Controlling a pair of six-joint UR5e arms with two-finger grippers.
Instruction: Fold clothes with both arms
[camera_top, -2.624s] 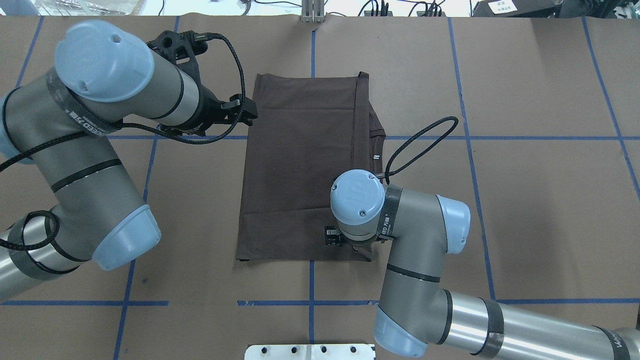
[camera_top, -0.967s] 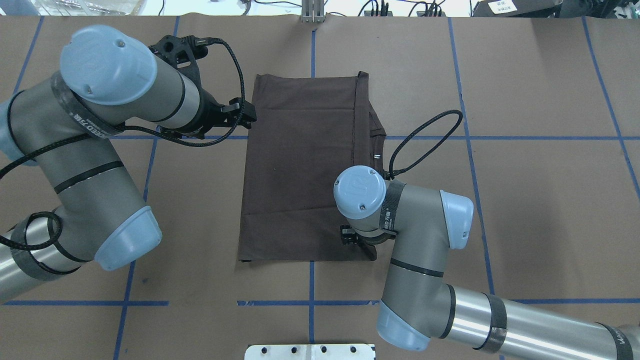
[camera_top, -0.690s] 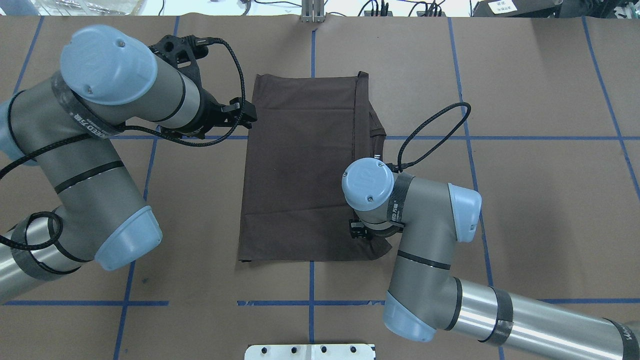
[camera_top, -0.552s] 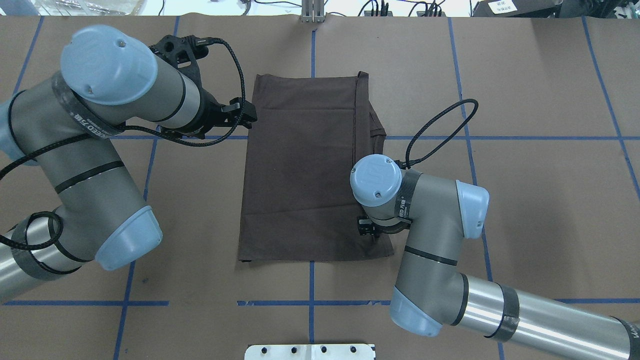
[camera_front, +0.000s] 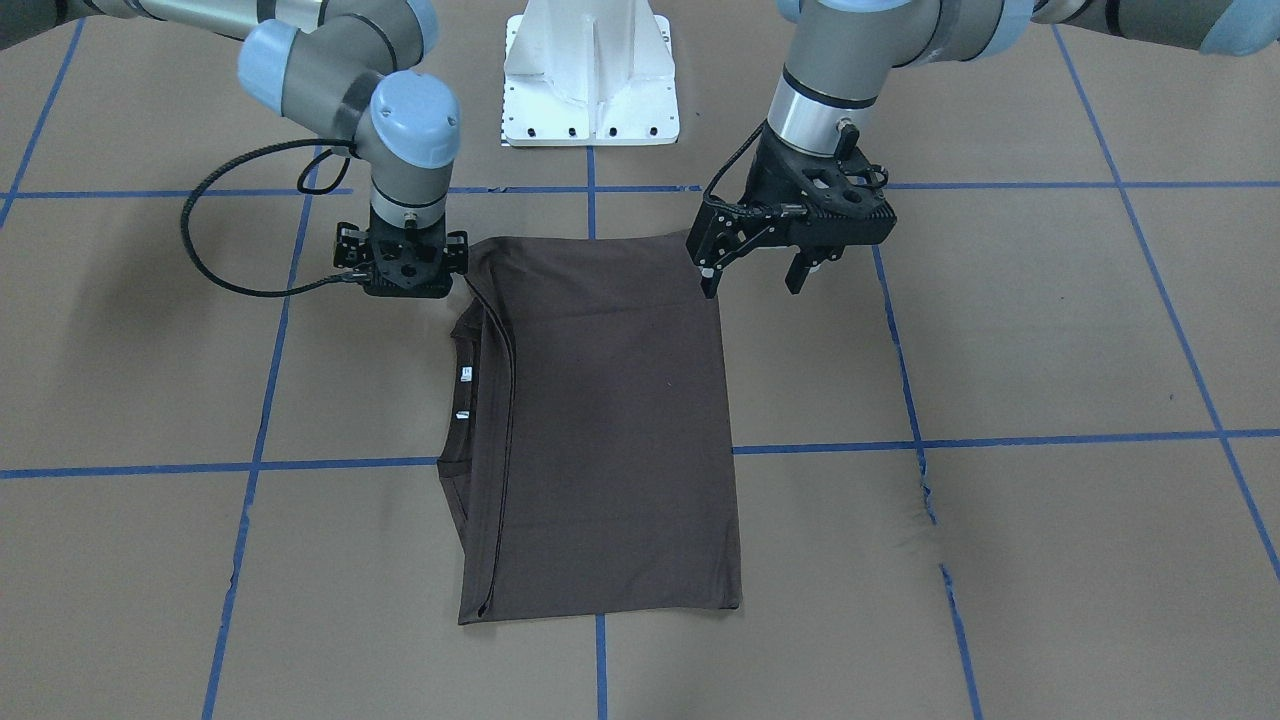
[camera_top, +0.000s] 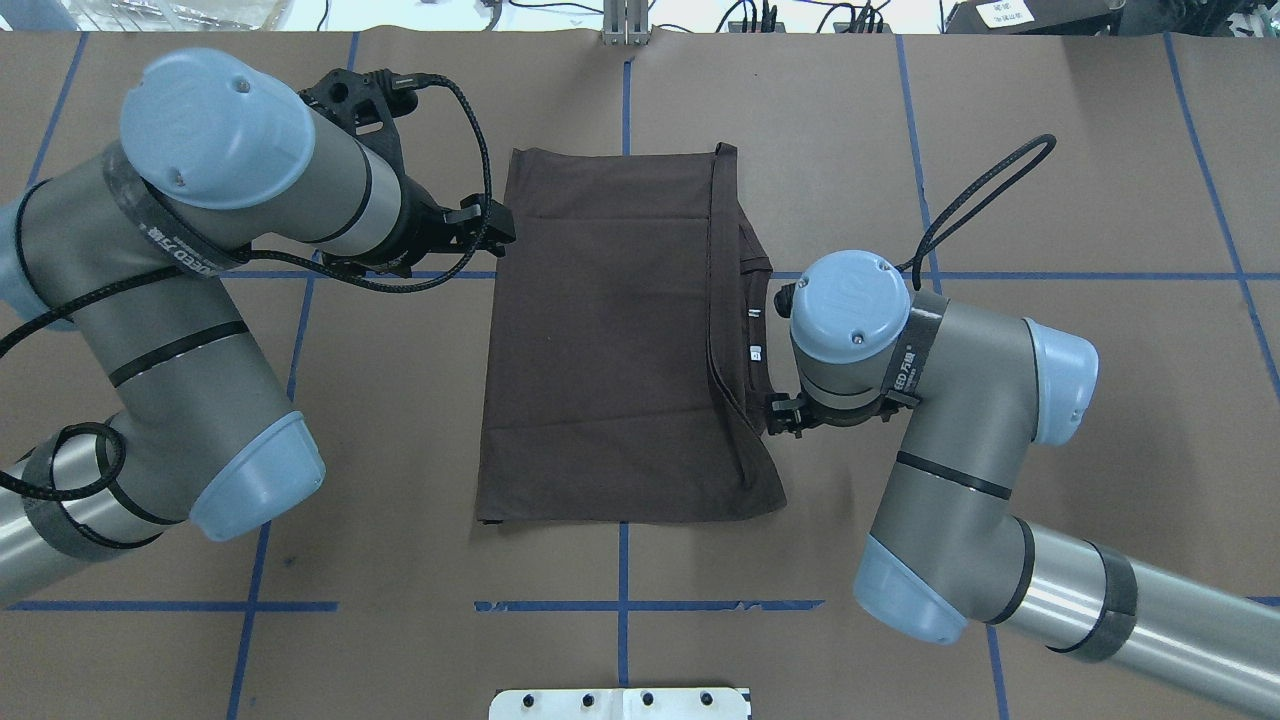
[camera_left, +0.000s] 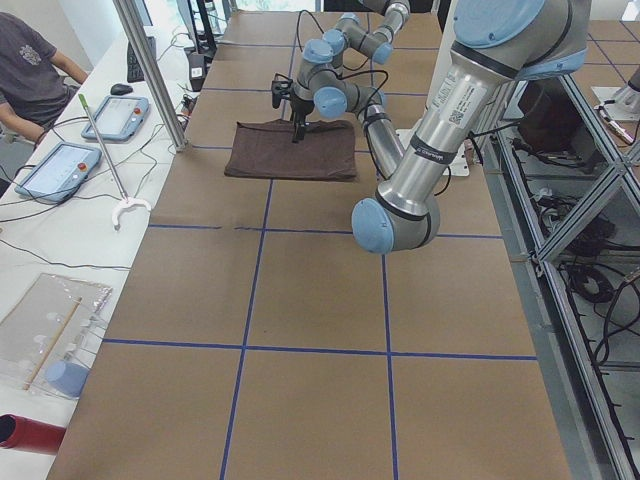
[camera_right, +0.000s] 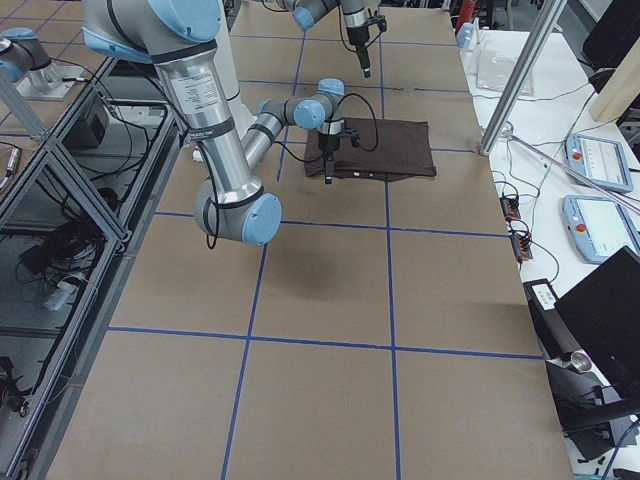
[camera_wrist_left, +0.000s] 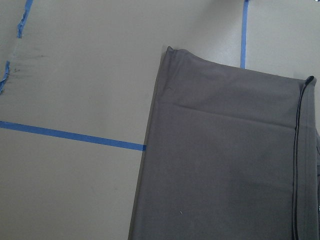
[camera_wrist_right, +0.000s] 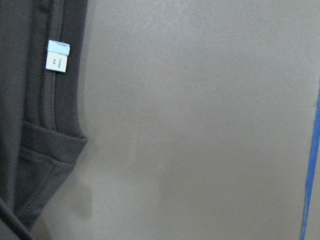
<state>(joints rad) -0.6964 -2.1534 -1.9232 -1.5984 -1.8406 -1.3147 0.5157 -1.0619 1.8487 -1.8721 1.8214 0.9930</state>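
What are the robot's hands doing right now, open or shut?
Left gripper: open, holding nothing, by a corner of the shirt.
Right gripper: cannot tell if open or shut; holding nothing.

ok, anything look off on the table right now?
The T-shirt fold is uneven: on the robot's right the collar and white neck tags stick out past the folded panel, and the near corner flares outward. The blue tape line to the robot's left of it is torn and wrinkled.
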